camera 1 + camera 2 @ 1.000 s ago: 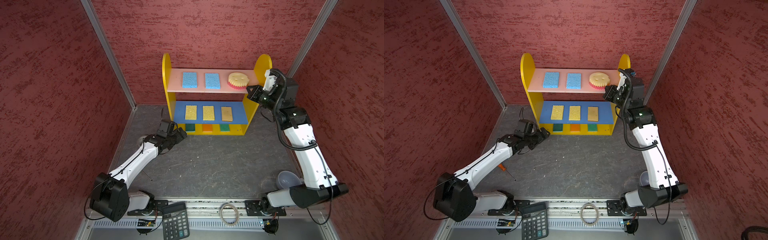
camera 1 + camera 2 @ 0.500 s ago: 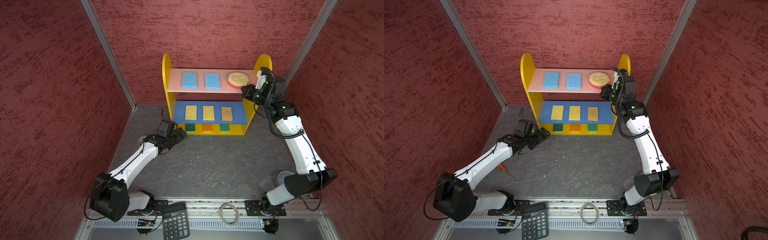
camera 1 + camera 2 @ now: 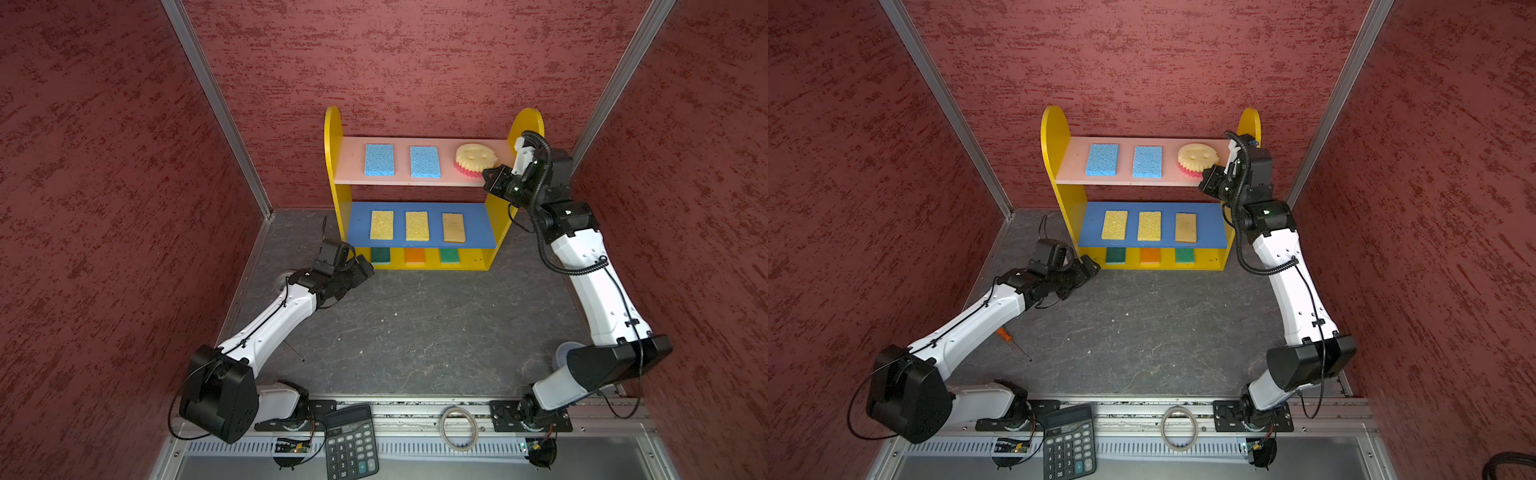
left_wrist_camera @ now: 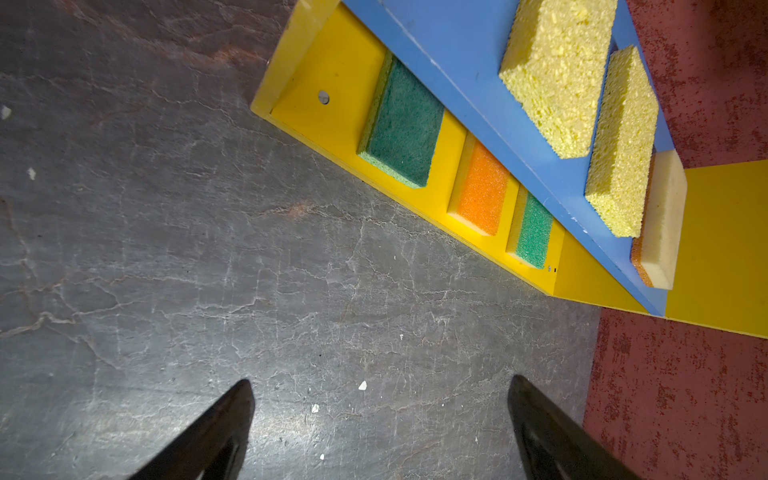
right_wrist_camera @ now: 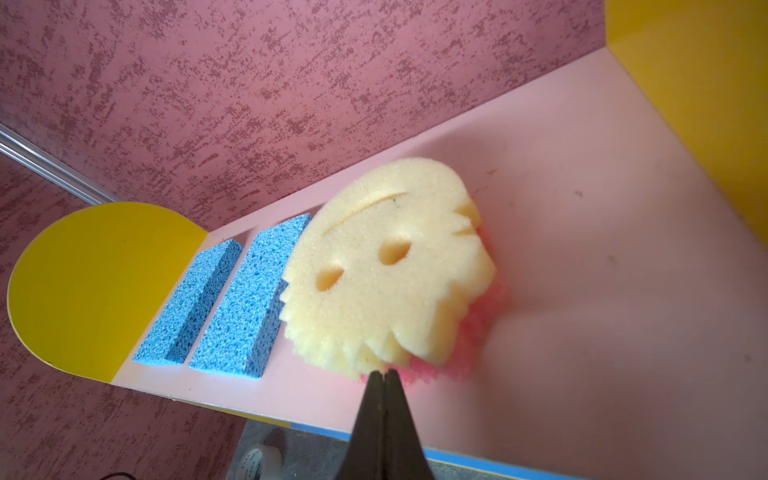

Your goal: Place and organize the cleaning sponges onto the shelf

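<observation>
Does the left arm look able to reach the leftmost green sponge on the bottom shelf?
Probably yes. The left gripper is open with bare floor up to that green sponge, though the blue board overhangs it.

Both arms [image 3: 274, 328] are white with black joints

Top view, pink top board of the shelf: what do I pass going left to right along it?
Left blue sponge → second blue sponge → round smiley sponge.
</observation>
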You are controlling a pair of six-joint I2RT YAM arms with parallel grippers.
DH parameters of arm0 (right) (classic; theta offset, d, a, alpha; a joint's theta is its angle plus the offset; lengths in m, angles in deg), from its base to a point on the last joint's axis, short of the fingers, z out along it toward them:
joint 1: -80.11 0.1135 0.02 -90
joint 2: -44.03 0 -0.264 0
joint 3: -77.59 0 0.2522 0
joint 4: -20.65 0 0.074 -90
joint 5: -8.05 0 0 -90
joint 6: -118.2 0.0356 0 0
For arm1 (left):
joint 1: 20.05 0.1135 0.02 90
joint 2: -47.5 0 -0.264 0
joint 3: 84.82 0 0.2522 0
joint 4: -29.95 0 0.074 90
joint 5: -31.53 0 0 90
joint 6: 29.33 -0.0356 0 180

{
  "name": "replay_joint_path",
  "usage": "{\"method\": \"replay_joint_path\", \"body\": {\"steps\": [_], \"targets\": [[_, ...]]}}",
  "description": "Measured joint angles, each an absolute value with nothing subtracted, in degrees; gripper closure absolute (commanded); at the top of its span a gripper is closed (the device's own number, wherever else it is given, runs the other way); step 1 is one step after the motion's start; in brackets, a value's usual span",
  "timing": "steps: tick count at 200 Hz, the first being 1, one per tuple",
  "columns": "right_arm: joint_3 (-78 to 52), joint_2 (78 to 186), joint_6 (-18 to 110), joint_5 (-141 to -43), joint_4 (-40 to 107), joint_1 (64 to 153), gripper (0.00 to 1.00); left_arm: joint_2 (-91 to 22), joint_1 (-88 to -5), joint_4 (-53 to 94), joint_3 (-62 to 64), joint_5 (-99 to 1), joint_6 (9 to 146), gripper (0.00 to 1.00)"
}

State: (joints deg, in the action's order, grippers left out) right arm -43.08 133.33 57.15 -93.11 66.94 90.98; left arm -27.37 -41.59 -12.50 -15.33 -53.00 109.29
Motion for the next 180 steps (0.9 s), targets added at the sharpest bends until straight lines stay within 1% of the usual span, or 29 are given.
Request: {"method": "replay_joint_path", "body": {"steps": [21, 50, 62, 70, 78, 86, 106, 110, 111, 112, 114, 122, 180], "targets": [[-39.8, 130.8, 57.1, -93.4, 66.8, 91.0, 0.99, -27.2, -41.6, -12.9, -14.8, -53.5, 109.1, 0.05], [-35.4, 126.0, 56.7, -93.6, 66.7, 90.9, 0.94, -26.1, -41.6, -13.6, -13.1, -54.9, 108.0, 0.03], [-33.1, 123.5, 56.4, -93.5, 66.0, 90.9, 0.9, -25.0, -41.5, -13.9, -12.4, -55.9, 107.2, 0.02], [-31.1, 121.5, 56.2, -93.3, 65.7, 90.9, 0.84, -24.2, -41.5, -14.5, -11.9, -56.7, 106.5, 0.01], [-29.0, 119.5, 56.0, -92.9, 65.0, 90.9, 0.76, -23.4, -41.4, -15.1, -11.2, -57.5, 105.8, 0.01], [-27.0, 117.7, 55.5, -92.4, 64.7, 90.9, 0.65, -22.5, -41.1, -15.6, -10.8, -58.3, 105.1, 0.01], [-22.2, 114.1, 54.1, -90.5, 63.5, 90.9, 0.29, -20.2, -40.4, -16.7, -10.5, -60.1, 103.4, 0.01], [-21.2, 113.6, 53.7, -90.2, 63.2, 90.9, 0.18, -19.6, -40.2, -16.9, -10.5, -60.4, 103.1, 0.01], [-20.8, 113.3, 53.7, -90.1, 63.0, 90.9, 0.09, -19.5, -40.1, -17.0, -10.5, -60.5, 103.1, 0.01], [-20.6, 113.2, 53.6, -90.1, 62.9, 90.9, 0.05, -19.4, -40.1, -17.0, -10.5, -60.6, 103.0, 0.01], [-19.9, 112.9, 53.4, -89.9, 62.6, 90.9, 0.02, -19.1, -40.0, -17.2, -10.5, -60.8, 102.8, 0.01], [-17.5, 111.6, 52.9, -89.1, 61.9, 90.9, 0.01, -18.2, -39.8, -17.7, -10.5, -61.5, 102.2, 0.01], [-0.3, 103.8, 51.2, -83.3, 56.1, 90.9, 0.01, -8.6, -36.7, -18.5, -11.2, -67.1, 97.2, 0.01]]}}
